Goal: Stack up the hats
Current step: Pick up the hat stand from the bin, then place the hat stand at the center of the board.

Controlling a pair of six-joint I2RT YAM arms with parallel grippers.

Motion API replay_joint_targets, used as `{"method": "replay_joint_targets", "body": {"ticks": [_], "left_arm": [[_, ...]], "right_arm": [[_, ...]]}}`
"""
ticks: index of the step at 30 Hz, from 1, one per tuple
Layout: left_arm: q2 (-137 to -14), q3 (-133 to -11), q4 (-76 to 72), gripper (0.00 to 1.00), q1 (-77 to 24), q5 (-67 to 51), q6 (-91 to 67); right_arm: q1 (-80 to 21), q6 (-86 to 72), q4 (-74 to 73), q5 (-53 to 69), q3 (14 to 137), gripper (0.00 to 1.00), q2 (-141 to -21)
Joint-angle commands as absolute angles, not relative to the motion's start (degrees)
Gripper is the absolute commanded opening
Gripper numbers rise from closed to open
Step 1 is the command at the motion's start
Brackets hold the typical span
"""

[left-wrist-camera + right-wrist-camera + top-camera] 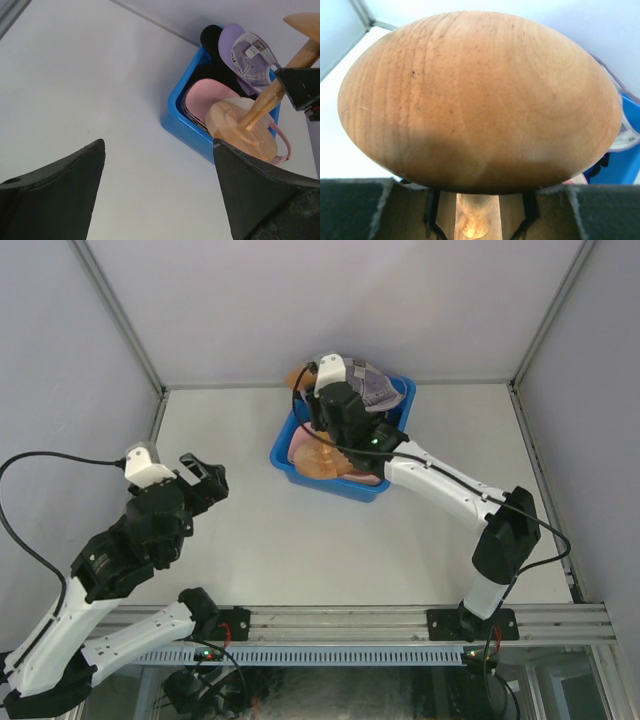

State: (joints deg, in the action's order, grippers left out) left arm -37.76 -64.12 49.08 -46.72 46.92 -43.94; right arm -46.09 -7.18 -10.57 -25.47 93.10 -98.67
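Hats (205,97) — lavender, pink, black — lie in blue bin (184,125) | I see right claw (300,87) just above them, pinching tilted wooden stand (240,131) by its post | left claw (159,150) spread, well apart.

Left arm (130,632) and right arm (440,485): white links, black joints, thin black cables; left gripper (203,472) black, white camera (148,468) above.

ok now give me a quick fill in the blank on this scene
1. The jaws of the left gripper stand wide ____.
2. The right gripper is shut on the post of the ____ stand.
3. The lavender cap lies in a ____ bin.
Missing words: open; wooden; blue.
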Motion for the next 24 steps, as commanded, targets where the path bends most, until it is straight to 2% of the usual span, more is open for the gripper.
{"method": "replay_joint_targets", "body": {"ticks": [1,12,24], "left_arm": [[-38.4,-71.0,56.7,0.92,-46.9,52.4,-49.7],[-37.8,-75.3,71.5,0.95,-46.9,56.2,-64.1],[-35.2,-75.7,80.9,0.96,-46.8,56.4,-78.2]], "right_arm": [[-52.5,-0.1,3.6,-29.5,94.8,0.00,-90.8],[-66.0,5.8,11.6,-33.6,87.5,0.00,-90.6],[-69.9,2.0,24.9,-30.1,78.6,0.00,-97.1]]}}
